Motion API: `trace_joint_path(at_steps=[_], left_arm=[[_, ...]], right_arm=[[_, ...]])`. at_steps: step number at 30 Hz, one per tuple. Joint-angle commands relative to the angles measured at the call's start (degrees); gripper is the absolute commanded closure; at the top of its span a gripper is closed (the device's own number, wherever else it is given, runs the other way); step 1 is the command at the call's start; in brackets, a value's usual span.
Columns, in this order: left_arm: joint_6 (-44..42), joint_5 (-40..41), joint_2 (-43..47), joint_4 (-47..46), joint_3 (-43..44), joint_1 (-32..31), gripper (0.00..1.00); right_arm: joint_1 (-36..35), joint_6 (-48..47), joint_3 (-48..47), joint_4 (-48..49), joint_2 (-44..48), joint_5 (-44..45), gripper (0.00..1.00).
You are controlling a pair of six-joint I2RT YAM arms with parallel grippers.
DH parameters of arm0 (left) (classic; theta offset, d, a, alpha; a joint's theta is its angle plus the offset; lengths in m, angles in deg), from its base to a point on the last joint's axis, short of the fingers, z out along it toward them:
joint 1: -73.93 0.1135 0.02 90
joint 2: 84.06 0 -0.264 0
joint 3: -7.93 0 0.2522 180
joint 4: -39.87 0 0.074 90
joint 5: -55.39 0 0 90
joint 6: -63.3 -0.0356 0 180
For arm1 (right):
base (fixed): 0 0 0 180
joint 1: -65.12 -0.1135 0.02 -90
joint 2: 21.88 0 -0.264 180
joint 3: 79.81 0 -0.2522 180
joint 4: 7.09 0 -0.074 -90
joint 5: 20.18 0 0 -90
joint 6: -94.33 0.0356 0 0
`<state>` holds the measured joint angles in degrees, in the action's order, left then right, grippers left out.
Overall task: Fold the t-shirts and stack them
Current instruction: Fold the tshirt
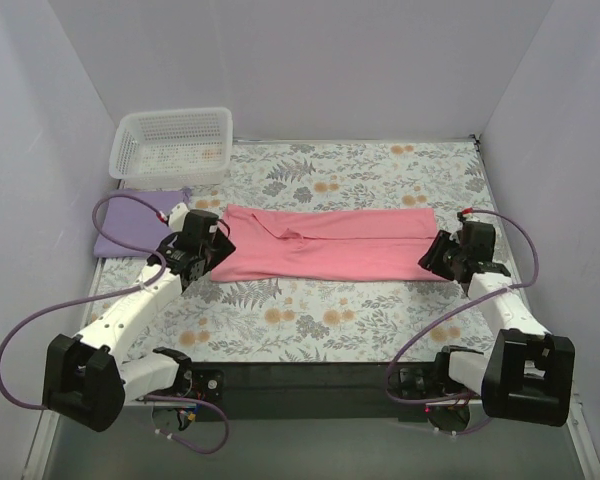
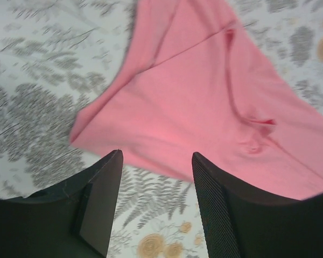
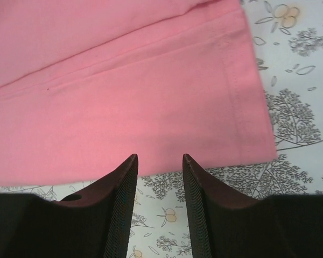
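The floral tablecloth [image 1: 330, 310] covers the work surface. The salmon-pink t-shirt [image 1: 325, 245] lies flat as a long band between both grippers. The lavender t-shirt [image 1: 130, 225] lies flat, left of the left gripper. The white basket [image 1: 175, 113] stands beyond the lavender t-shirt.

Left gripper [image 2: 156, 156]: jaws moderately apart, empty, at the pink shirt's near edge.

Right gripper [image 3: 159, 157]: jaws narrowly apart, empty, shirt hem directly ahead.

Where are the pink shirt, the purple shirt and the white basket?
pink shirt [image 1: 320, 255], top view, middle of cloth.
purple shirt [image 1: 130, 228], top view, its middle part.
white basket [image 1: 170, 172], top view, near wall.
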<state>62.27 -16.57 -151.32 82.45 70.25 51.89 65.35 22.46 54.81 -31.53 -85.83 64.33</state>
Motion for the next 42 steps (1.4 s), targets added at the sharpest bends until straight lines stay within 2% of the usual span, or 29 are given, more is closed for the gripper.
trace_joint_path(at_steps=[1, 5, 9, 16, 25, 31, 42], left_arm=[[4.1, 0.7, 3.7, 2.6, -7.1, 2.1, 0.48], [4.8, -0.5, 5.9, 1.6, -12.0, 5.6, 0.48], [3.8, -5.1, 5.0, -1.0, -12.3, 9.0, 0.48], [4.5, -8.8, 0.6, -1.4, -10.2, 11.8, 0.48], [4.6, -7.9, -1.7, -1.4, -9.2, 11.8, 0.50], [3.3, -10.2, -4.4, -1.4, -8.2, 11.8, 0.51], [2.3, -10.4, -10.5, -1.7, -7.3, 11.8, 0.60]], right_arm=[[7.9, 2.3, 0.1, 1.6, -2.2, -8.6, 0.55], [15.2, 3.5, 1.6, 3.8, -3.0, -11.6, 0.55], [18.1, 4.9, 2.3, 6.2, -4.2, -14.4, 0.56], [19.7, 6.1, 2.7, 9.7, -7.3, -15.1, 0.57], [21.9, 7.4, 4.7, 14.3, -10.7, -17.3, 0.57], [22.0, 7.3, 4.9, 14.9, -11.1, -17.2, 0.57], [22.4, 6.9, 6.1, 16.8, -13.8, -15.8, 0.57]])
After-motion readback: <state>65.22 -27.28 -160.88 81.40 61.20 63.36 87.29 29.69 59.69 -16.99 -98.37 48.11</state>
